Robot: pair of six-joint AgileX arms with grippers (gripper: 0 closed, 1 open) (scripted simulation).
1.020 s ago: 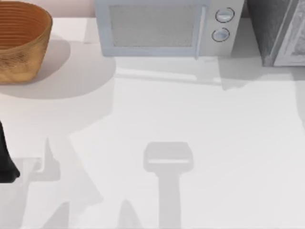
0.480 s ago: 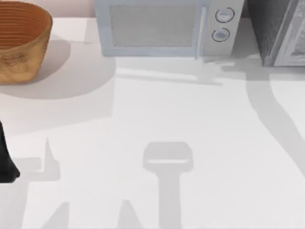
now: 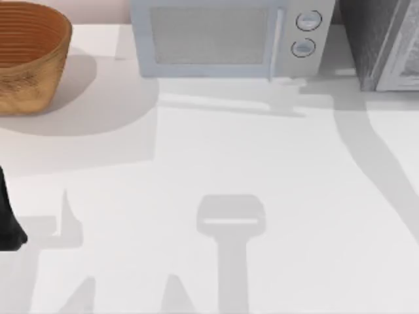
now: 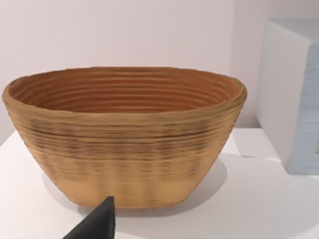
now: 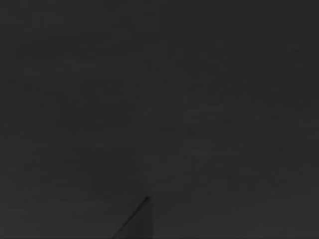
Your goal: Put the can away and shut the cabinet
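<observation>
While the left arm [image 3: 10, 222] is parked at the table's near left edge, whether its fingers are spread or pressed together cannot be told from the one dark fingertip [image 4: 97, 224] seen in the left wrist view. Across the bare white table [image 3: 216, 163] a woven basket [image 3: 29, 55] is set at the far left, a microwave [image 3: 226, 39] at the far middle, and a grey cabinet [image 3: 380, 42] at the far right. The right wrist view is dark. Where the can is cannot be told. The cabinet door is probably best pushed squarely, slowly; ample open room is left mid-table.
</observation>
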